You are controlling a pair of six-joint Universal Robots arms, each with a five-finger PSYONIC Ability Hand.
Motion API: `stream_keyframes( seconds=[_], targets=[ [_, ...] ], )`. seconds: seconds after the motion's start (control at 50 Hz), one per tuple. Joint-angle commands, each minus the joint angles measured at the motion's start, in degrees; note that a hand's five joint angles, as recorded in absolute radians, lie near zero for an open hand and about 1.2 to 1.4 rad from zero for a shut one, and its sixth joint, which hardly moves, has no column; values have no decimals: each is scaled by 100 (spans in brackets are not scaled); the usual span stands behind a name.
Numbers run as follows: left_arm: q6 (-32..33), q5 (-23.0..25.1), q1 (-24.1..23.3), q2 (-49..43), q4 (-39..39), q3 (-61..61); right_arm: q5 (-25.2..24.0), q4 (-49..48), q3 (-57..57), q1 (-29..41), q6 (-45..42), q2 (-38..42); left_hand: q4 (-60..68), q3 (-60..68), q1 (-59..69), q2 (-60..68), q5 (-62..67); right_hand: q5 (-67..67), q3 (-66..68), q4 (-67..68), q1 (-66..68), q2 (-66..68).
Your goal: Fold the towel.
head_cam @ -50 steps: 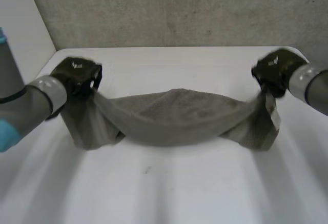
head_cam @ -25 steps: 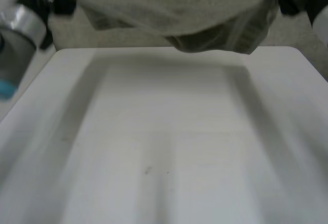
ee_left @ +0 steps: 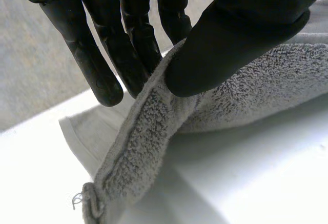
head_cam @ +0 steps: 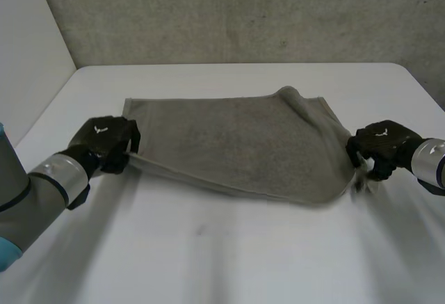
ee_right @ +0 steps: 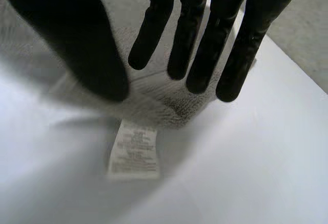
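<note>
A grey towel (head_cam: 236,144) lies spread across the white table (head_cam: 208,255), with a raised fold near its far right corner. My left hand (head_cam: 104,140) is at the towel's near left corner. In the left wrist view its thumb (ee_left: 230,39) pinches the towel's edge (ee_left: 148,131) against the fingers. My right hand (head_cam: 381,147) is at the near right corner. In the right wrist view its fingers (ee_right: 205,44) are straight and apart from the thumb, over the towel corner (ee_right: 169,106) lying on the table. A white label (ee_right: 134,149) sticks out from that corner.
A grey concrete wall (head_cam: 243,12) rises behind the table's far edge. Bare table surface stretches between the towel and the near edge. The table's left edge runs close beside my left arm (head_cam: 35,193).
The towel was lifted high off the table, swung away from me and laid down spread out. Both hands came back down to its near corners. The right hand's fingers have opened off the corner.
</note>
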Motion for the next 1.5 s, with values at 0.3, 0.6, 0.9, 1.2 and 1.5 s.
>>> stream_keyframes(
  seconds=[0.3,0.6,0.9,1.2,1.5],
  targets=[
    [-523,-56,-54,-429,-84,1270,353,-733,1559,742,2429,-1414,1024,1023,1192,1018,1086,-3957,-3933,-3935,-4553,-3927],
    [-876,-65,-19,-747,-137,1667,1521,-1928,1542,1510,3294,-362,1024,1023,1192,1018,1086,-3279,-3254,-3257,-3874,-3248],
    [-893,-74,104,-747,-137,1641,1584,-2473,1472,666,2415,-9,1024,1023,1192,1018,1086,-1090,-1065,-1067,-1685,-1059],
    [-999,-74,122,-738,-137,1641,1417,-2456,1691,86,2283,-246,1024,1023,1192,1018,1086,-686,-661,-664,-1281,-655],
    [-1007,-74,113,-738,-154,1606,968,-1700,2017,68,2362,-773,1024,1023,1192,1018,1086,-1981,-1957,-1959,-2576,-1950]
  ],
)
